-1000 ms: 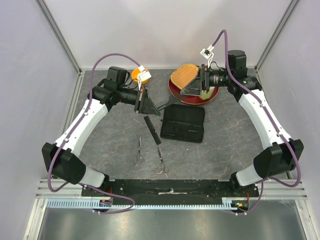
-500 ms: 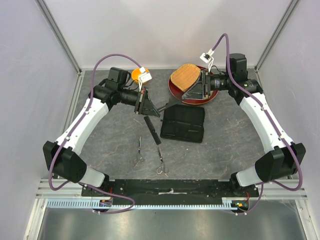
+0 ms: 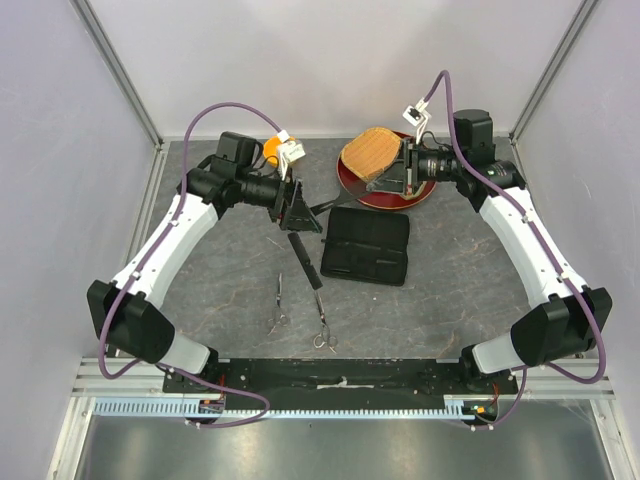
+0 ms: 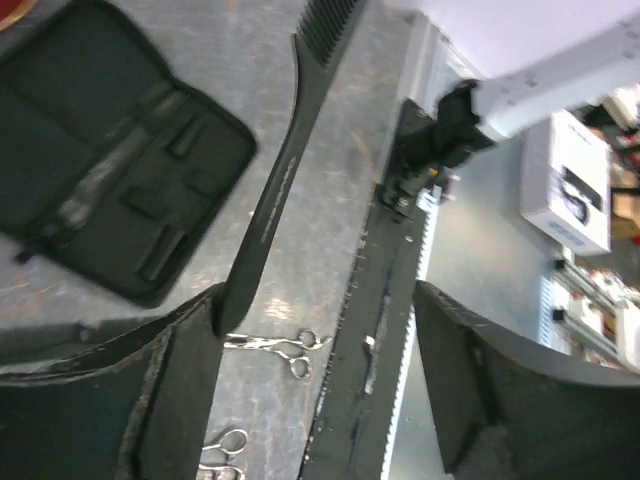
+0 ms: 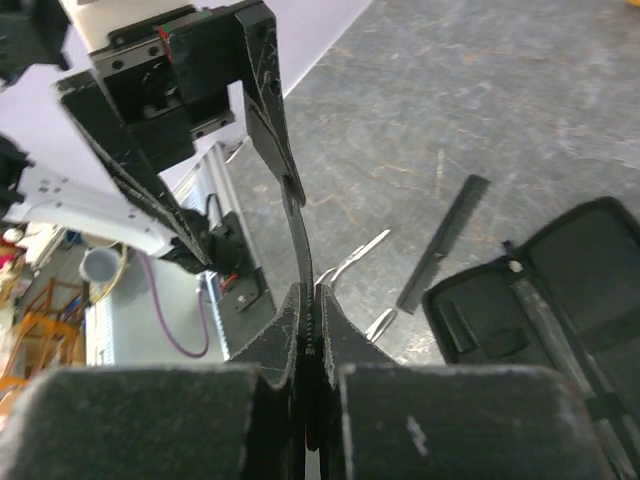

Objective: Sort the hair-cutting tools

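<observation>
We saw the right gripper (image 5: 312, 296) clenched on the toothed end of the handled comb (image 4: 272, 185), which hung above the table (image 3: 220, 280) along the case's (image 3: 366, 246) far edge; the left gripper (image 4: 318, 300) stood released, handle tip against one finger, wide room beside it

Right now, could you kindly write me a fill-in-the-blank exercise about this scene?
The right gripper is ____ on the handled comb.
The left gripper stands with jaws ____.
The black zip case lies ____ on the table.
____ pairs of scissors lie near the long straight comb.
Missing: shut; open; open; two.
</observation>
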Controlling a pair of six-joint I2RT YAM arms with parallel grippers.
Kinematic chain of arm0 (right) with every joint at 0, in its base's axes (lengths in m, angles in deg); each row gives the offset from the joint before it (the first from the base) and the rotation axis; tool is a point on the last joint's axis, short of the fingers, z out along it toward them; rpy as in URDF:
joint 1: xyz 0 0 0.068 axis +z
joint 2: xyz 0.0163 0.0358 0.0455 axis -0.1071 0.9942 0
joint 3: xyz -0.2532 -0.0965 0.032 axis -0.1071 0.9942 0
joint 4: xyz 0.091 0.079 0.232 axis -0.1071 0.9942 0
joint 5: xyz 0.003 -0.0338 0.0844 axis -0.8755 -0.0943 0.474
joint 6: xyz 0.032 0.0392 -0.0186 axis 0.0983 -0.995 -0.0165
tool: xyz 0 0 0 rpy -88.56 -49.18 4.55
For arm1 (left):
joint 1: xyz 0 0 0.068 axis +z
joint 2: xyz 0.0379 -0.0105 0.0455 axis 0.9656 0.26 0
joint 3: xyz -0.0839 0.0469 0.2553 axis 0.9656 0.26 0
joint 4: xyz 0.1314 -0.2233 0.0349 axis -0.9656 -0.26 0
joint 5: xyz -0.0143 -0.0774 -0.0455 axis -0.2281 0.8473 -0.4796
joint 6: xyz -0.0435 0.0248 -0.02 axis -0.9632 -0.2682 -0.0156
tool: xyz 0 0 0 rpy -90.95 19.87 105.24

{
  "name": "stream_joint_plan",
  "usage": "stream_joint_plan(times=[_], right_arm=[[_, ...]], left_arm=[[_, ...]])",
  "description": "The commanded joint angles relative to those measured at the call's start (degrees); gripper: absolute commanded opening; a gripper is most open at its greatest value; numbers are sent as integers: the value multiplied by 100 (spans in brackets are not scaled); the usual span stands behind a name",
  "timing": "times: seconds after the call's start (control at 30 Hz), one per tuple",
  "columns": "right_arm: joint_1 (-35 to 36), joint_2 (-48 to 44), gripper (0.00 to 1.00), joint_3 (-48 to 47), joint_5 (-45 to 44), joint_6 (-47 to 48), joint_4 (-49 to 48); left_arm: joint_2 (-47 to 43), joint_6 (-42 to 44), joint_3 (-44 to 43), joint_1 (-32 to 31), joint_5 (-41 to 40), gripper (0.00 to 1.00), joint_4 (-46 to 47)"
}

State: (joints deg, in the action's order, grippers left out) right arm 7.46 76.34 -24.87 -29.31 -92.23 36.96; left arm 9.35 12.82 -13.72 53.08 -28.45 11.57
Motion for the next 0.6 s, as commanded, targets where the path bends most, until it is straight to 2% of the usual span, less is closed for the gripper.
stream_joint_plan(times=[0.0,0.07,0.1,0.23,0.37,0.4,0.5,0.57], right_arm=[[-86,-43,0,0,-1135,-11,-72],[-130,-16,0,53,-1600,-151,164],[-139,18,0,79,-2185,-187,287],[-288,10,0,649,-3218,-450,666],[-455,-314,0,1440,-3939,-696,448],[-508,-507,0,1729,-4036,-740,377],[-683,-823,0,2230,-4449,-863,157],[-876,-947,0,2469,-4537,-969,-27]], left_arm=[[-246,-349,-180,31,-2021,93,405],[-351,-657,-92,136,-2701,100,703],[-395,-841,13,189,-3061,100,818],[-510,-1351,356,400,-3495,100,1372],[-115,-1905,532,400,-3382,95,1724],[-10,-2132,611,400,-3155,90,1899],[473,-2607,822,383,-2846,84,2207],[762,-2810,945,374,-2906,84,2497]])
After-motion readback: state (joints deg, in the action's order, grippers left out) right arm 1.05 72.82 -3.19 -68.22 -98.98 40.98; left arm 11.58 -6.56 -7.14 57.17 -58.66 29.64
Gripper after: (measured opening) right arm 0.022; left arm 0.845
